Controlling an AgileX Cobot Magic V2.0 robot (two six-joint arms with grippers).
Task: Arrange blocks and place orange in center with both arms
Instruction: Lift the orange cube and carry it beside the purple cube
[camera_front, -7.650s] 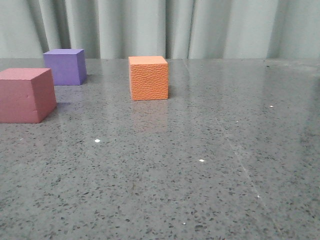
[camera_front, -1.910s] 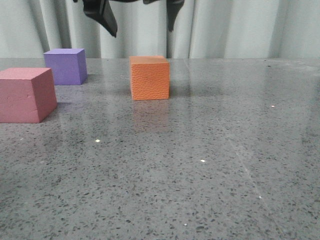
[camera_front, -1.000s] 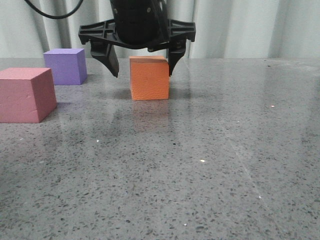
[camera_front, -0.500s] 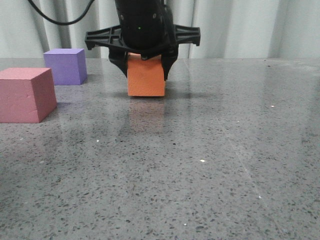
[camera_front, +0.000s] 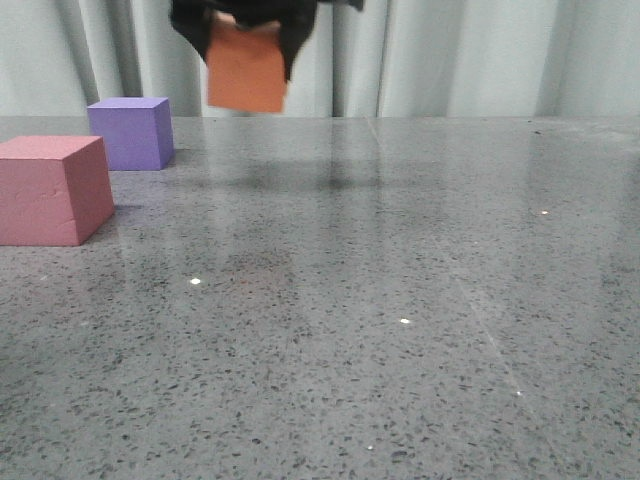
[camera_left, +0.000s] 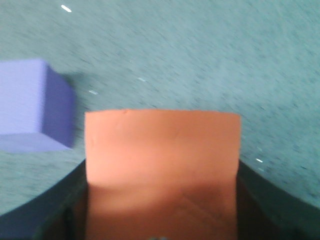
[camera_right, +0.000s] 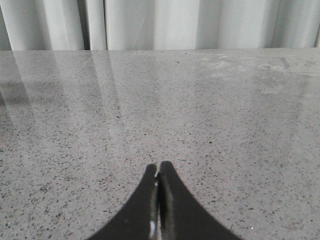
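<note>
The orange cube (camera_front: 247, 68) hangs well above the table at the top of the front view, a little tilted, with my left gripper (camera_front: 250, 30) shut on its sides. In the left wrist view the orange cube (camera_left: 161, 170) fills the space between the black fingers (camera_left: 60, 205). The purple cube (camera_front: 130, 132) stands at the back left, also seen as the purple cube (camera_left: 32, 105) beside the held one. The pinkish-red cube (camera_front: 52, 190) sits nearer at the left edge. My right gripper (camera_right: 158, 170) is shut on nothing over bare table.
The speckled grey table (camera_front: 400, 300) stretches across the view, with a pale curtain (camera_front: 480, 55) behind its far edge. A dark shadow (camera_front: 280, 178) lies on the table below the lifted cube.
My left gripper came down over the orange cube, shut on it, and has now lifted it off the table and slightly leftward. The other two cubes have not moved.
</note>
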